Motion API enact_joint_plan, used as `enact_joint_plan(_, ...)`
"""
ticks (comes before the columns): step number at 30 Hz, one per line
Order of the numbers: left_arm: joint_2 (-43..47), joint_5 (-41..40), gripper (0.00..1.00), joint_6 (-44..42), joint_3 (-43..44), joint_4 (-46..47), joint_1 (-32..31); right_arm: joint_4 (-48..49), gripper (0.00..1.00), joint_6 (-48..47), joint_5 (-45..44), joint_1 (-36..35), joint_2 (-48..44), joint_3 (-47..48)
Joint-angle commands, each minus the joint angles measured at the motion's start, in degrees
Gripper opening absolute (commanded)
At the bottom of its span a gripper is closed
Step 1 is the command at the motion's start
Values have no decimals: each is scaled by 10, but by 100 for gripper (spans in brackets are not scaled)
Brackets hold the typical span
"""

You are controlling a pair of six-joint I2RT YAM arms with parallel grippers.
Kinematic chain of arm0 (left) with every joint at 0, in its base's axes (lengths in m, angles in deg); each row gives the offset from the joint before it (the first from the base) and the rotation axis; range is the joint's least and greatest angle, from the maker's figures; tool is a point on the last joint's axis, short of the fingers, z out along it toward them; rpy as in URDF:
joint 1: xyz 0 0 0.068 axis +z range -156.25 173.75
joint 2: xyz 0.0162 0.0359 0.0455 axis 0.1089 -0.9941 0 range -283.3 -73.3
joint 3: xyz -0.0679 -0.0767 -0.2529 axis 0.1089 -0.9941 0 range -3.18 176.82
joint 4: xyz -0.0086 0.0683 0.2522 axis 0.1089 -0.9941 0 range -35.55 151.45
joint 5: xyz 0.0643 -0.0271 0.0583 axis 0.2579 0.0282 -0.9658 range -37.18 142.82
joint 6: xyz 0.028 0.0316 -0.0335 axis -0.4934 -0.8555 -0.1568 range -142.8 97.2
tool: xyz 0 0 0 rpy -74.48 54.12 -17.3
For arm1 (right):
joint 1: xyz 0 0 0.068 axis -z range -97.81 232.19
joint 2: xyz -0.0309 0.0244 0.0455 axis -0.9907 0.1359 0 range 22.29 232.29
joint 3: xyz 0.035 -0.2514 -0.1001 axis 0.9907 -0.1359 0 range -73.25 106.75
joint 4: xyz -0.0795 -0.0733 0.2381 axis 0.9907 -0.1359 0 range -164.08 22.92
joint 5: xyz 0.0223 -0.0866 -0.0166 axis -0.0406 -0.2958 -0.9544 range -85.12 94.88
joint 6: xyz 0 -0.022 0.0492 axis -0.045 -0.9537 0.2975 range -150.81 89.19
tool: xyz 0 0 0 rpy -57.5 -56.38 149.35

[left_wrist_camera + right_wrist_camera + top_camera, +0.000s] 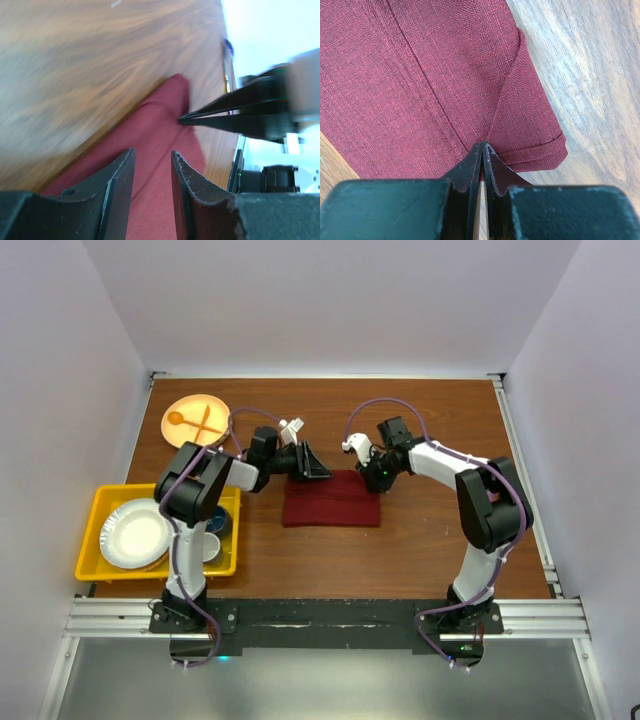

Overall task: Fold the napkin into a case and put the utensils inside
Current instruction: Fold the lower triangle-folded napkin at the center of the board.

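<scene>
Two hands meet at one long edge of the napkin point(330, 502), a dark red cloth folded into a rectangle on the tabletop point(430, 535). Its long axis runs from my left hand point(320, 470) straight across to my right hand point(378, 478). My left hand hovers over its corner, fingers partly apart with nothing between them; the cloth lies just below and ahead of it. My right hand is closed tight, tips on the opposite corner where creases converge, so I judge it pinches a fold. Each hand is nearest its own corner. Both wrist views show a crease running into the fingertips. The left wrist view shows the table's metal edge frame beyond my right hand. From above I can see it too.
</scene>
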Motion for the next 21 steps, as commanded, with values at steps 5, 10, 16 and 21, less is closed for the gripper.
enact_joint_plan(5,-65,-7,41,68,-67,99,27,-42,7,13,-55,6,49,-5)
enact_joint_plan(10,-61,13,41,99,-90,142,35,-47,7,16,-57,6,54,9)
enact_joint_plan(16,-43,58,41,182,-125,282,52,-48,7,19,-56,6,56,8)
enact_joint_plan(21,-1,96,46,239,-115,376,50,-44,7,23,-55,6,51,4)
